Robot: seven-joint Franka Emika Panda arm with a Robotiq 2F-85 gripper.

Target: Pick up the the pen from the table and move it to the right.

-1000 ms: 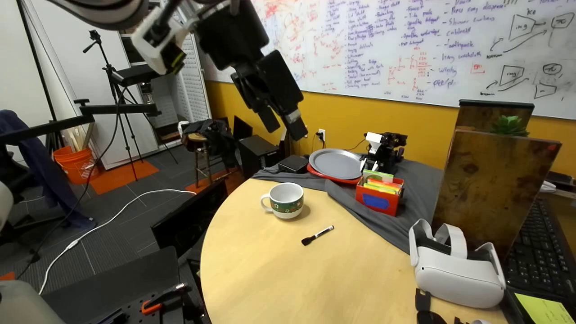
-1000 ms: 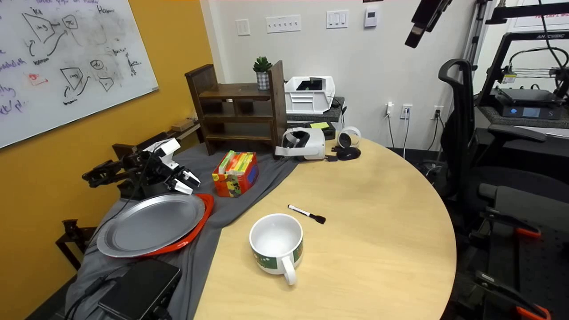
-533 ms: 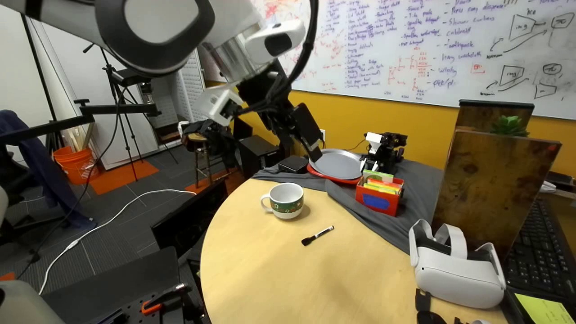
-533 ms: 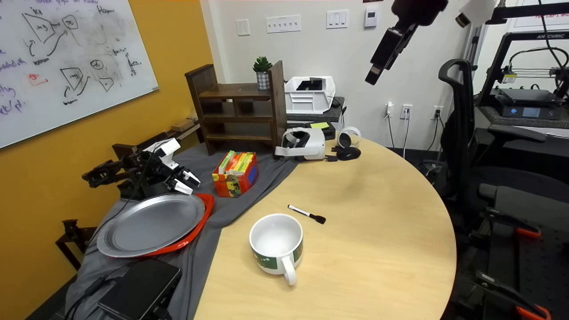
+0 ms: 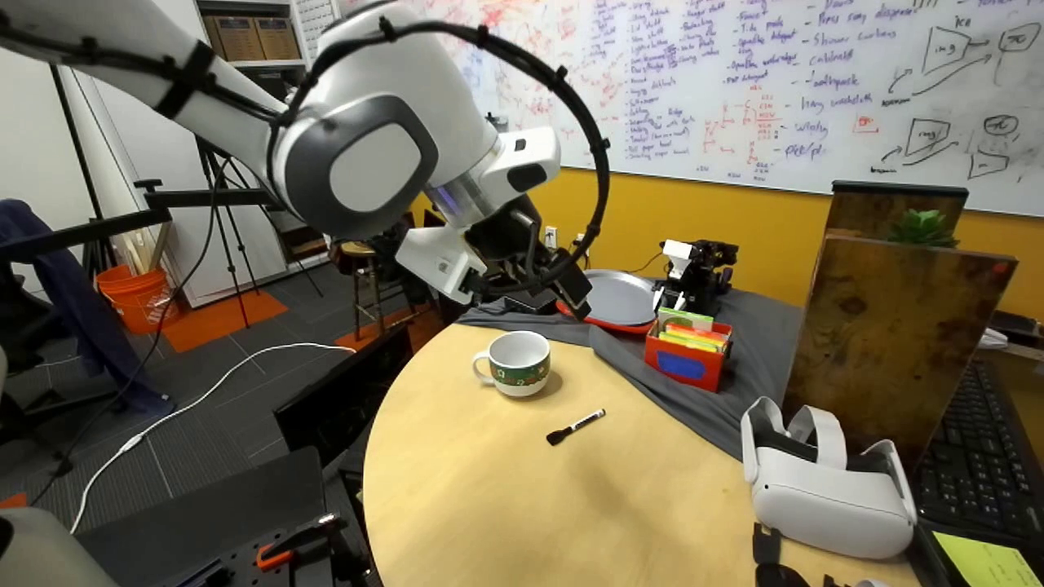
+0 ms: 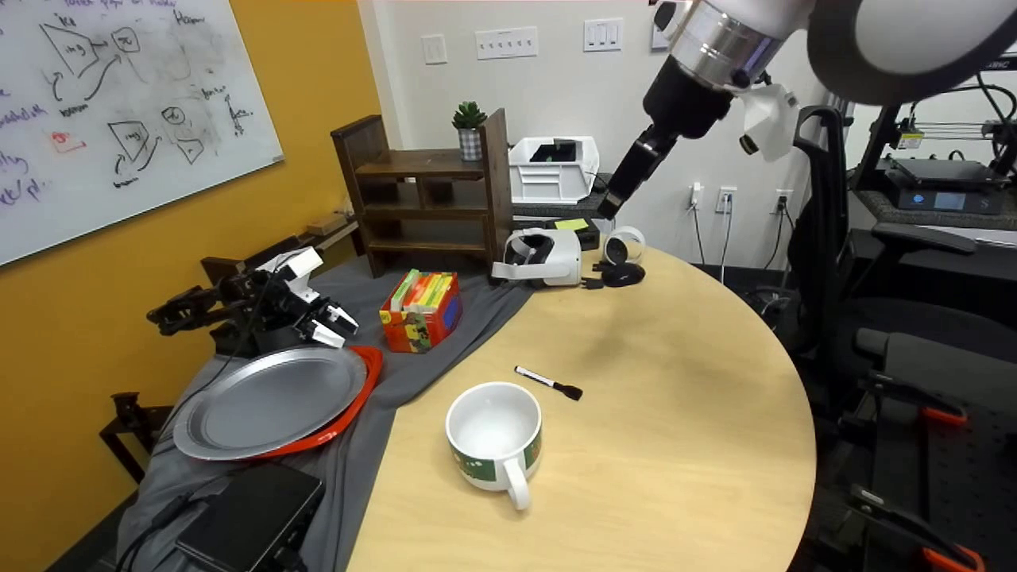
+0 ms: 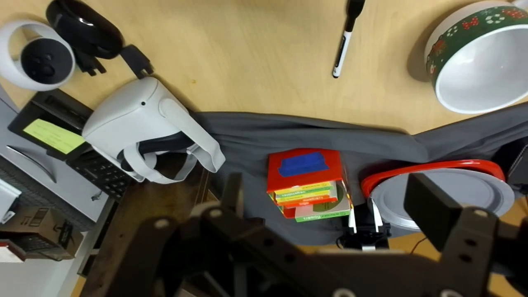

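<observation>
One slim black-and-white marker pen (image 6: 547,382), which lay on the round pale-wood tabletop (image 6: 683,453) near a white-and-green ceramic mug (image 6: 494,437). Black jaws: we found them spread, empty. Step, we judged: approach; next called for centring over the pen, then descent.

Pen (image 7: 346,40) on the table (image 7: 247,62), near the cup (image 7: 480,66); in the foreground, the gripper (image 7: 330,194), fingers spread apart.

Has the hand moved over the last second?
Yes. In an exterior view, the hand has come down and toward picture left, now showing much nearer the white headset, which stays put.
</observation>
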